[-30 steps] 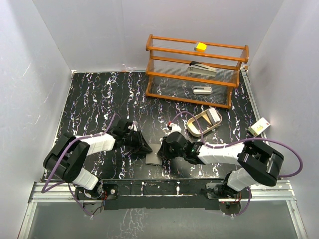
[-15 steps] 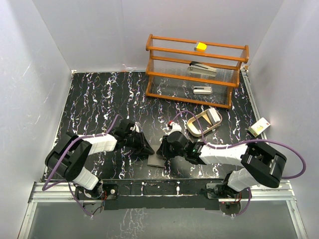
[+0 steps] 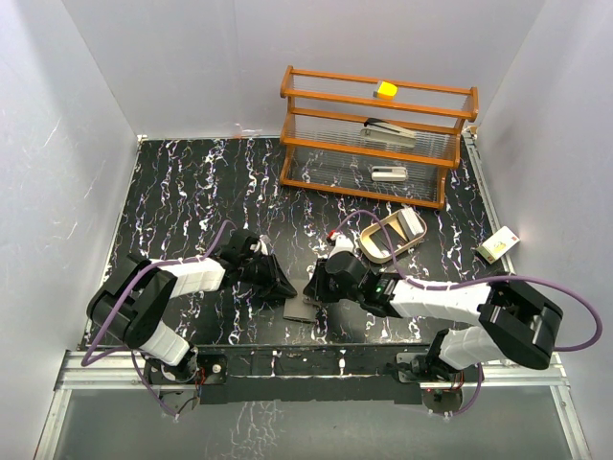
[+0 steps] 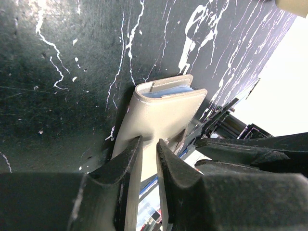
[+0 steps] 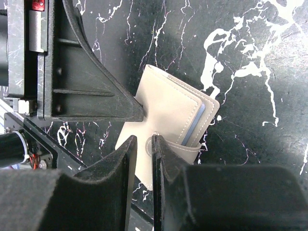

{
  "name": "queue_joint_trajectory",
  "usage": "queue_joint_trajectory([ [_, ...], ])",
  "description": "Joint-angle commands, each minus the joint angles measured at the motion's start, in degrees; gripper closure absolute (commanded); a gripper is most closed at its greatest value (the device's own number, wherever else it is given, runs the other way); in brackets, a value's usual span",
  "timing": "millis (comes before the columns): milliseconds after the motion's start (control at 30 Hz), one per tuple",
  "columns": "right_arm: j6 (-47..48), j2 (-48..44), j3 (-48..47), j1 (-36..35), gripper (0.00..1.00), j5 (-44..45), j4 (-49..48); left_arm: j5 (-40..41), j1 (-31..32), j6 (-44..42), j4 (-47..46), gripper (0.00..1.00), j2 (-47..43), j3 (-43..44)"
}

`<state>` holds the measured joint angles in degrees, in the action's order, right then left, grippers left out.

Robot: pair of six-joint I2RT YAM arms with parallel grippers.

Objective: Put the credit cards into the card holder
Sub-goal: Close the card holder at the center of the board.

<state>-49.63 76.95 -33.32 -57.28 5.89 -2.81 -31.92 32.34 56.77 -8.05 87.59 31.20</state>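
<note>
The grey card holder [image 3: 299, 307] lies near the table's front edge between my two grippers. The left wrist view shows it [image 4: 166, 113] folded, with a pale blue credit card [image 4: 171, 91] showing at its open end. The same card's edge [image 5: 196, 122] shows as a blue strip in the right wrist view. My left gripper [image 3: 284, 287] [image 4: 149, 144] comes from the left, jaws nearly together, pinching one panel of the card holder [image 5: 168, 103]. My right gripper [image 3: 311, 292] [image 5: 144, 144] comes from the right, narrowly shut on the flap by the snap button [image 5: 153, 143].
A tan oval wooden tray [image 3: 375, 247] with a whitish flat piece in it sits behind the right arm. A wooden shelf rack [image 3: 374, 134] at the back holds staplers and a yellow block [image 3: 386, 89]. A small box [image 3: 498, 244] lies at the right edge.
The card holder has shifted a little to the right and looks about as wide as before. The right arm has swung slightly rightward. The left arm has barely moved.
</note>
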Motion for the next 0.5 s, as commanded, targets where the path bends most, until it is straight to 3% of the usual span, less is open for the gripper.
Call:
queue_joint_trajectory([
  [0,-0.65,-1.19,0.21,-0.11,0.83,0.09,-1.84,3.27,0.97,-1.67,6.32,0.82,2.06,-0.79],
  [467,-2.67,1.55,0.21,-1.58,0.84,1.05,-2.15,3.27,1.15,-1.58,6.52,0.82,2.0,-0.53],
])
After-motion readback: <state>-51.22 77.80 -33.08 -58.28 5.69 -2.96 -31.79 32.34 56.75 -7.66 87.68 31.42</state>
